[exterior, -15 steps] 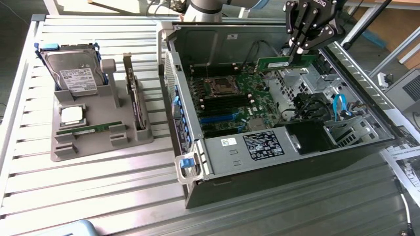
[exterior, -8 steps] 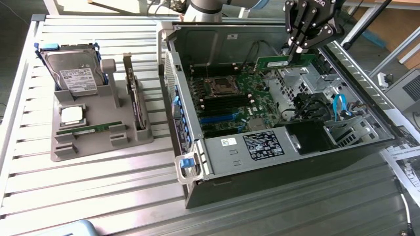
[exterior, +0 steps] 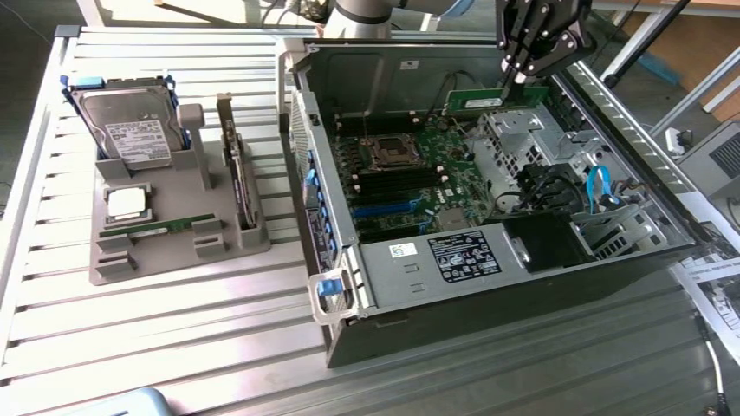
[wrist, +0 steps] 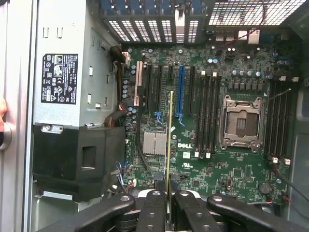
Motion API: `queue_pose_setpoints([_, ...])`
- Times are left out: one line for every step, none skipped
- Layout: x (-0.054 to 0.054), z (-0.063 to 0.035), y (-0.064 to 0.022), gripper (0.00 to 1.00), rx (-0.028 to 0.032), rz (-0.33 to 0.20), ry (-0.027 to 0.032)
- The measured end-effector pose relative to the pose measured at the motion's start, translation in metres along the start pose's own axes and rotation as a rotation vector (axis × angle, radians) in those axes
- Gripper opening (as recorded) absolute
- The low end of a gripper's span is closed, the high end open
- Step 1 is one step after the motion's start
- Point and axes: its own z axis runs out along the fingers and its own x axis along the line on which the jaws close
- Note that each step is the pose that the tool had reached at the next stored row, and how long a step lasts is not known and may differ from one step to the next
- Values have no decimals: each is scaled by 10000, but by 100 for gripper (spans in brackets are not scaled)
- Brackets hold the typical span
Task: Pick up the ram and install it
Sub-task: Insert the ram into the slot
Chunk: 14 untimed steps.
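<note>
My gripper (exterior: pixel 517 82) hangs over the far side of the open computer case (exterior: pixel 347 286), shut on the ram (exterior: pixel 486 98), a thin green stick with a white label. In the wrist view the ram (wrist: pixel 170 140) shows edge-on as a narrow strip between the black fingers (wrist: pixel 154 208), held above the motherboard (wrist: pixel 231 174). Below it lie the black memory slots (wrist: pixel 207 116) beside the empty CPU socket (wrist: pixel 241 123). The same memory slots (exterior: pixel 393 184) sit below the socket (exterior: pixel 387 154) in the exterior view, well apart from the stick.
A grey holder (exterior: pixel 116 269) at the exterior view's left carries a hard drive (exterior: pixel 127 121), a silver CPU chip (exterior: pixel 125 201), an upright expansion card (exterior: pixel 237 173) and another green stick (exterior: pixel 156 227). Inside the case are the power supply (exterior: pixel 463 251) and blue cables (exterior: pixel 598 186).
</note>
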Motion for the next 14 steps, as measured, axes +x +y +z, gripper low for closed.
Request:
queue_pose_setpoints([-13,-2,-1,14,-1,0,4])
queue_pose_setpoints([-25,-4,-2,14,-1,1,8])
queue_pose_setpoints([-38,-6,-2,14,-1,0,11])
queue_pose_setpoints([-53,-8,-3,14,-1,1,14])
queue_pose_setpoints([-71,-11,-5,14,-2,0,17])
queue_pose_setpoints([-82,-12,-6,14,-1,0,17])
queue_pose_setpoints([-92,-13,-6,14,-1,0,17])
queue_pose_setpoints([-100,-15,-7,14,-1,0,19])
queue_pose_setpoints([-108,-16,-7,14,-2,0,19])
queue_pose_setpoints([-116,-17,-8,14,-1,1,19])
queue_pose_setpoints([-124,-18,-8,14,-1,0,20])
queue_pose_setpoints([-132,-19,-9,14,-2,1,21])
queue_pose_setpoints([-140,-20,-9,14,-2,1,21])
queue_pose_setpoints([-149,-21,-10,14,-2,1,21])
